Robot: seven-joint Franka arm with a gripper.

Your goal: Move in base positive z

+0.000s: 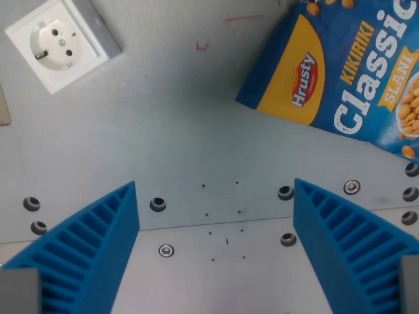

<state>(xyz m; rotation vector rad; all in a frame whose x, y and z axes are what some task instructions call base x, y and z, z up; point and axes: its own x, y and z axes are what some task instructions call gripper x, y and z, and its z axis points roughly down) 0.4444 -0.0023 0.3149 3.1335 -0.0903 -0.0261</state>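
Observation:
My gripper looks straight down at a grey metal table. Its two blue ribbed fingers stand wide apart, one finger at the wrist view's lower left and the other at the lower right. Nothing is between them. The gripper is open and empty above bare plate with bolt holes.
A blue and yellow Hrusty Kikiriki Classic peanut bag lies at the wrist view's upper right. A white power socket in a grey box sits at the upper left. A plate seam with screws runs across below the middle.

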